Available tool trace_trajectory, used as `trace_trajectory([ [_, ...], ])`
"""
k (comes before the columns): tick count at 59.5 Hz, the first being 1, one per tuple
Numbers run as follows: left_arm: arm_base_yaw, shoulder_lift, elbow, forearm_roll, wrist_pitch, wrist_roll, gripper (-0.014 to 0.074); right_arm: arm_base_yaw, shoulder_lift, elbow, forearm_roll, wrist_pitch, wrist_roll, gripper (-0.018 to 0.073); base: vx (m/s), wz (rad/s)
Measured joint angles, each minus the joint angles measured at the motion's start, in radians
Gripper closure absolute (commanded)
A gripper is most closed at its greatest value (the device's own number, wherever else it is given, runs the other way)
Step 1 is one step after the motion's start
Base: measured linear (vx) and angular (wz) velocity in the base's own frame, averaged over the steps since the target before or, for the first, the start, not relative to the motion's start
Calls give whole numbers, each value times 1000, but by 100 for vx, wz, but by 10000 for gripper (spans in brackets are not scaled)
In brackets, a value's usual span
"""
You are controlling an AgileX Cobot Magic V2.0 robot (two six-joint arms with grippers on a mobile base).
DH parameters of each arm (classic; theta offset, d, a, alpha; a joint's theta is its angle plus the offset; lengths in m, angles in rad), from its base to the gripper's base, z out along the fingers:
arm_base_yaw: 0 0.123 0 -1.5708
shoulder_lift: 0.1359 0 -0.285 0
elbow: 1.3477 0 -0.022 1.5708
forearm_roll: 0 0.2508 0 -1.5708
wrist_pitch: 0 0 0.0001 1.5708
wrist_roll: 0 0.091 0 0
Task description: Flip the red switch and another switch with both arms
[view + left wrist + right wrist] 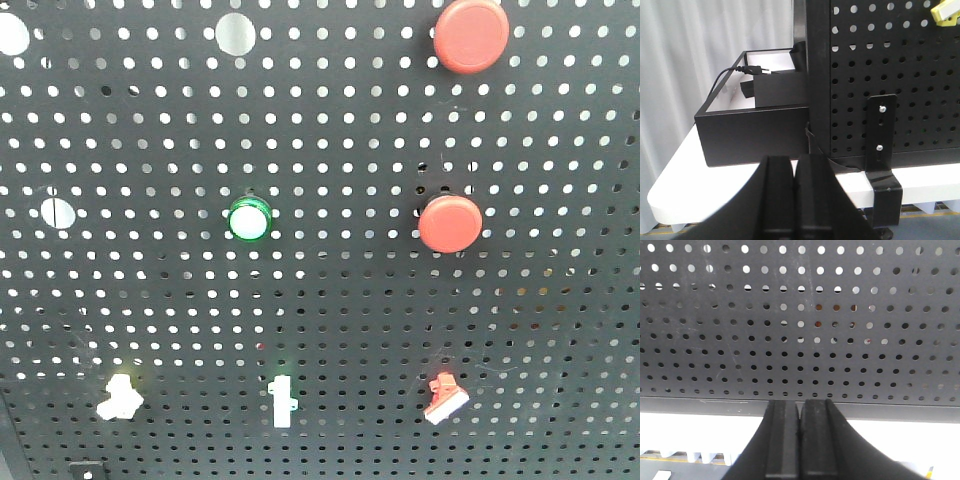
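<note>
You have the small red toggle switch (445,398) low on the matte black perforated metal panel (330,300), near its bottom edge toward the right, below two glossy round red push buttons (450,222). A white toggle switch (282,401) sits to its left. Both the left gripper (795,200) and right gripper (800,440) show smooth black fingers pressed together, holding nothing.

white table (685,180) | carries: black pegboard (900,85), black box (750,135)
</note>
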Motion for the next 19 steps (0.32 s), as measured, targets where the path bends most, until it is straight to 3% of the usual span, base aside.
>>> trace_trajectory([
  [19,0,0,0,0,0,0,594,0,0,0,0,4,0,566,0,0],
])
